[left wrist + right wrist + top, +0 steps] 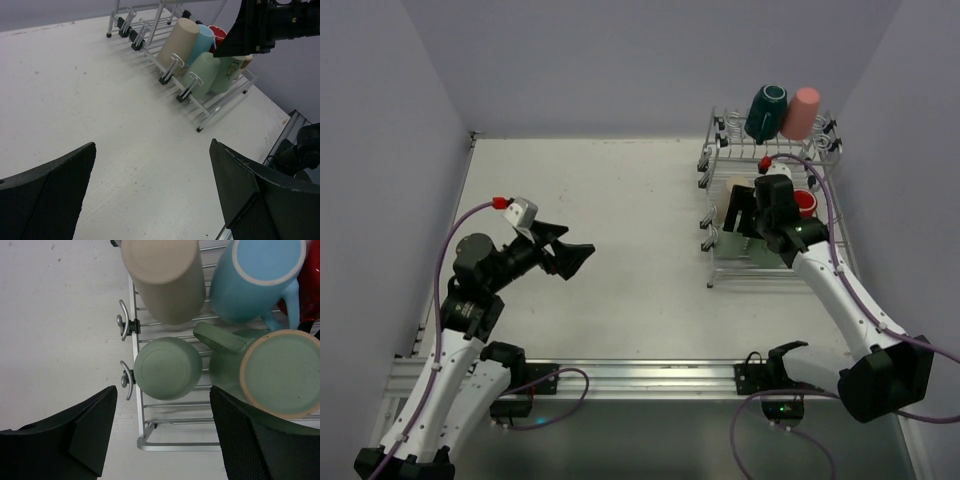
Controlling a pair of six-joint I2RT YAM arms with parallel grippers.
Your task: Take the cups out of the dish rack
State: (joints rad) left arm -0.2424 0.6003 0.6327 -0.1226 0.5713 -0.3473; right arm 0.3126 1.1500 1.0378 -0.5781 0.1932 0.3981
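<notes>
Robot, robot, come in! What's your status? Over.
Left gripper open, empty, off to the side. Right gripper open, directly above sage green cup in dish rack, lower tier. No cup gripped yet. Path down clear.

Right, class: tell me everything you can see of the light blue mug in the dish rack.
The light blue mug looks like glazed ceramic, glossy and plain, with a paler unglazed ring around its base. It sits upside down and tilted, base up, on the wires of the dish rack. Its single handle juts out toward the sage green mug. A beige cup leans on one side of it and a red cup on the other; whether they touch it cannot be told.
</notes>
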